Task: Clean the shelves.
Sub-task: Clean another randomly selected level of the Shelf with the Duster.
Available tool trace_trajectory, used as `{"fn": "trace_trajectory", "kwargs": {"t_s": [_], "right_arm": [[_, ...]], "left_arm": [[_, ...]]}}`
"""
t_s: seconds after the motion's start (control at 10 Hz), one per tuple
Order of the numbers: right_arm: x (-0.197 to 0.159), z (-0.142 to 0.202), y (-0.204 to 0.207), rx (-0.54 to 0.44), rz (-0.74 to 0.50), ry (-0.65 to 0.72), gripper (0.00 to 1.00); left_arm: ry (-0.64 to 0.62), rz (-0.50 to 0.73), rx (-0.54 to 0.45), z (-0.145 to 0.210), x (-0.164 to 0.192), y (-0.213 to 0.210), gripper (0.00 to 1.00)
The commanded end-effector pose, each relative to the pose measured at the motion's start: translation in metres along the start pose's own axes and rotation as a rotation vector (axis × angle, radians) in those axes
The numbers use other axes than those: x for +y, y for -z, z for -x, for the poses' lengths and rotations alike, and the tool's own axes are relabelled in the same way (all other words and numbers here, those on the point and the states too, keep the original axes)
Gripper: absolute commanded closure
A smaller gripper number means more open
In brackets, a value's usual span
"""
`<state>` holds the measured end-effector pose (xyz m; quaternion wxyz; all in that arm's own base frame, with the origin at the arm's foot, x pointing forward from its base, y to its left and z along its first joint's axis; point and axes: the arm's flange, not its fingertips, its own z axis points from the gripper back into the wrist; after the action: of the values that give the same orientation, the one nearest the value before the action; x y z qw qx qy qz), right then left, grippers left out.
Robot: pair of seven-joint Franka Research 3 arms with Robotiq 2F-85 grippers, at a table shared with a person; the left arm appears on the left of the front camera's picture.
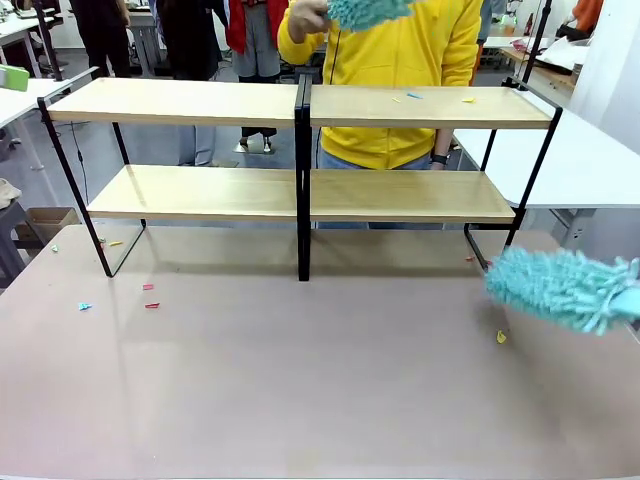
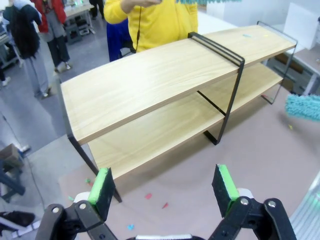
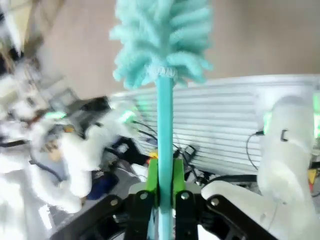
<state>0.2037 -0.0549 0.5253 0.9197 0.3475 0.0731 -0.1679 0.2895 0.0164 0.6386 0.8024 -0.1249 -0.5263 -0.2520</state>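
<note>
Light wood shelves (image 1: pixel 190 102), black frame; fluffy teal duster (image 1: pixel 555 287); pinkish-brown table (image 1: pixel 300 390); yellow hoodie (image 1: pixel 400 50); black left gripper (image 2: pixel 162 182), green pads (image 2: pixel 101 184).

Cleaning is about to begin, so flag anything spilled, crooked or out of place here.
Small coloured scraps are scattered like litter: a few on the right half of the top board of the shelves, more on the table by the left legs, and a yellow one near the teal duster. The rack itself stands straight.

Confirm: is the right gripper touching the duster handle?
Touching. The right wrist view shows the right gripper shut on the teal duster handle, with its green pads pressed against both sides of the handle and no gap.
</note>
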Motion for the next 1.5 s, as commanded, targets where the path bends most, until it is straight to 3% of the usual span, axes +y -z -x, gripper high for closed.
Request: {"fn": "trace_trajectory", "kwargs": {"t_s": [0.0, 0.1, 0.2, 0.4, 0.5, 0.6, 0.8, 1.0, 1.2, 1.4], "right_arm": [[-0.016, -0.002, 0.01, 0.073, -0.294, -0.299, 0.87], [-0.019, -0.001, 0.002, 0.171, -0.375, -0.372, 0.87], [-0.025, 0.0, -0.005, 0.309, -0.356, -0.323, 0.87], [-0.038, 0.01, -0.009, 0.299, -0.327, -0.298, 0.87], [-0.044, 0.011, -0.011, 0.223, -0.36, -0.302, 0.87], [-0.028, 0.009, -0.001, 0.275, -0.372, -0.303, 0.87], [-0.037, 0.01, -0.001, 0.284, -0.368, -0.278, 0.87], [-0.019, 0.01, -0.023, 0.325, -0.481, -0.507, 0.87], [-0.03, 0.033, -0.079, 0.349, -0.59, -0.713, 0.87], [-0.041, 0.035, -0.098, 0.341, -0.62, -0.768, 0.87]], "left_arm": [[-0.002, -0.004, 0.002, 0.0, -0.001, 0.0, 0.0], [-0.002, -0.004, 0.002, 0.0, -0.001, 0.0, 0.0], [-0.002, -0.004, 0.002, 0.0, -0.001, 0.0, 0.0], [-0.002, -0.004, 0.002, 0.0, -0.001, 0.0, 0.0], [-0.002, -0.004, 0.002, 0.0, -0.001, 0.0, 0.0], [-0.002, -0.004, 0.002, 0.0, -0.001, 0.0, 0.0], [-0.002, -0.004, 0.002, 0.0, -0.001, 0.0, 0.0], [-0.002, -0.004, 0.002, 0.0, -0.001, 0.0, 0.0], [-0.002, -0.004, 0.002, 0.0, -0.001, 0.0, 0.0], [-0.002, -0.004, 0.002, 0.0, -0.001, 0.0, 0.0]]}}
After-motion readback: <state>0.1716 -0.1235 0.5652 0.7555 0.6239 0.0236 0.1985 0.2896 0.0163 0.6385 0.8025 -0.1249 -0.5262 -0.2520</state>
